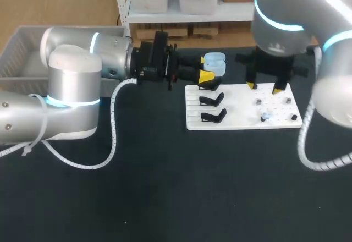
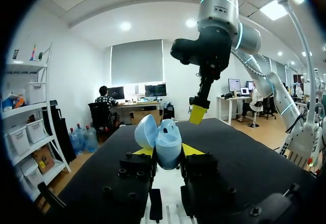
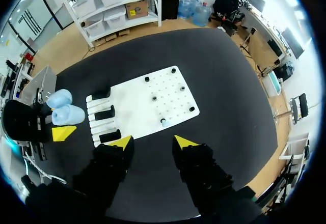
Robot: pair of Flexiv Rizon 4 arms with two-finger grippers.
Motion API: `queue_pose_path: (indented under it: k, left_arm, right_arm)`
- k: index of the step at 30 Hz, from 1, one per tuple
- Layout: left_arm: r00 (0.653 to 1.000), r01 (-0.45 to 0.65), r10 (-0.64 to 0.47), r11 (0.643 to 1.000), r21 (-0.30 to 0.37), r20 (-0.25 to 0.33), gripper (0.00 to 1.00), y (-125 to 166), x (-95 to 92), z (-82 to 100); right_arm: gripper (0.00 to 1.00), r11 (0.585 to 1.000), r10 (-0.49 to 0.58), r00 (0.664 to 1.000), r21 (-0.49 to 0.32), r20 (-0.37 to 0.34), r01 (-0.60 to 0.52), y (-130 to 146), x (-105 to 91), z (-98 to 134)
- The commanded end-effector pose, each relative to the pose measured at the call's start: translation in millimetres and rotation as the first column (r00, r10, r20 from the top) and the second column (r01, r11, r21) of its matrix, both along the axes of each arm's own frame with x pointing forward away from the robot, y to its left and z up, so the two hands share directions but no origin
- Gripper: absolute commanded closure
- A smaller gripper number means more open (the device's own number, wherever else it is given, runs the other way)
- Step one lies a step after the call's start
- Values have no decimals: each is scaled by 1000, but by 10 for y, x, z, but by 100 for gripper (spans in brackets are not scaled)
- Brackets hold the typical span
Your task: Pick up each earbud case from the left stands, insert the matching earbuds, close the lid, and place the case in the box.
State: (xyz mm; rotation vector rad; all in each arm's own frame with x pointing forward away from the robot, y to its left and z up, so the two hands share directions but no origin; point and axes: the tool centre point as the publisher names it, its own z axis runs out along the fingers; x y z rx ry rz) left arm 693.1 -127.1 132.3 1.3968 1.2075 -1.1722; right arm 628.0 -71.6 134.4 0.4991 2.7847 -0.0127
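A light-blue earbud case (image 1: 214,62) with its lid open is held in the air just behind the white board (image 1: 236,96). My left gripper (image 1: 209,69) is shut on it from both sides. In the left wrist view the case (image 2: 164,141) sits upright between the yellow tips of the left gripper (image 2: 162,150). My right gripper (image 1: 264,88) hangs open above the board's back edge with nothing in it. In its own view the right gripper (image 3: 153,142) hovers over the board (image 3: 137,94). A small pale earbud (image 3: 164,122) lies on a peg there.
Black stands (image 1: 212,99) line the board's left part, and small pegs (image 1: 258,102) dot its right part. A grey bin (image 1: 22,49) sits at the table's far left, behind my left arm. Dark tabletop lies open in front of the board.
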Motion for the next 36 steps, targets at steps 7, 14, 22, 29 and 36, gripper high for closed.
queue_pose_path:
  k: [7, 14, 22, 29, 36]
  left_arm:
    - [1000, -4, 4, 1000, -2, 3, 100, -2, -10, -7]
    - [1000, -4, 4, 1000, -2, 3, 100, -2, -10, -7]
    - [1000, -4, 4, 1000, -2, 3, 100, -2, -10, -7]
    - [1000, -4, 4, 1000, -2, 3, 100, -2, -10, -7]
    - [1000, -4, 4, 1000, -2, 3, 100, -2, -10, -7]
  right_arm:
    - [40, 993, 28, 1000, 114, 9, -28, -173, -3, -445]
    - [42, 996, 42, 999, 79, -23, -40, -229, -2, -645]
    - [51, 995, 52, 997, 84, -58, -47, -239, 0, -821]
    - [53, 994, 57, 995, 100, -80, -49, -221, 29, -934]
    - [55, 993, 49, 994, 108, -96, -39, -278, 99, -1026]
